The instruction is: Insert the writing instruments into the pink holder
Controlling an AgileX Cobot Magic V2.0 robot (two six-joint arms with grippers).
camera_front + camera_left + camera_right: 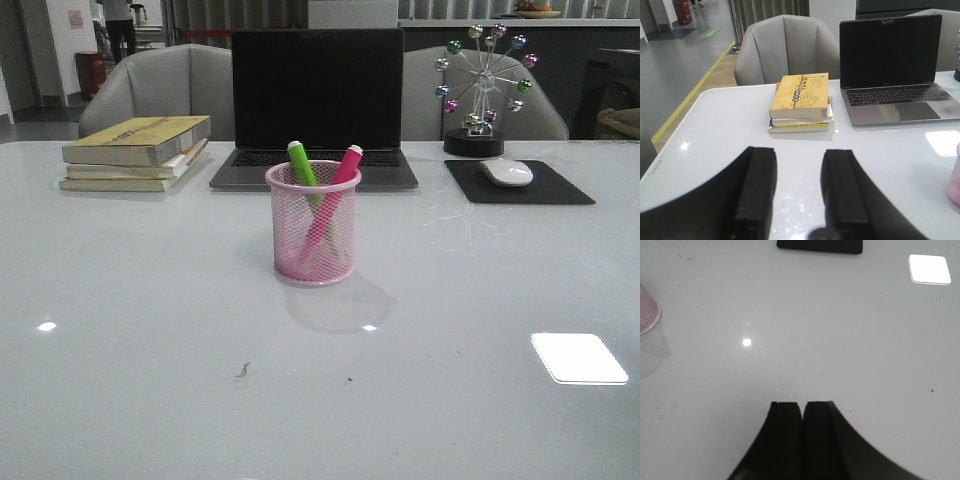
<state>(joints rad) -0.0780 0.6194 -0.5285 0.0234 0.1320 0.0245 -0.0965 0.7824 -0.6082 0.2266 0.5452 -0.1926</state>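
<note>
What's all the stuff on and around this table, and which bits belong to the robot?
Holder: one, pink mesh, table centre.
Highlighters: two, green and pink, standing crossed in the holder.
Laptop: one, dark, open, behind the holder.
Books: stack, yellowish, back left.
Mouse: one, white, on a black mat, back right.
Ferris-wheel ornament: one, coloured balls, behind the mat.
Chairs: two, grey, beyond the table.
Left gripper: black, open, empty.
Right gripper: black, shut, empty.

In both wrist views the pink holder is cut by the frame edge, leaving only a blurred sliver. The mouse pad is clipped too. Through the mesh, the lower ends of the markers are indistinct.
</note>
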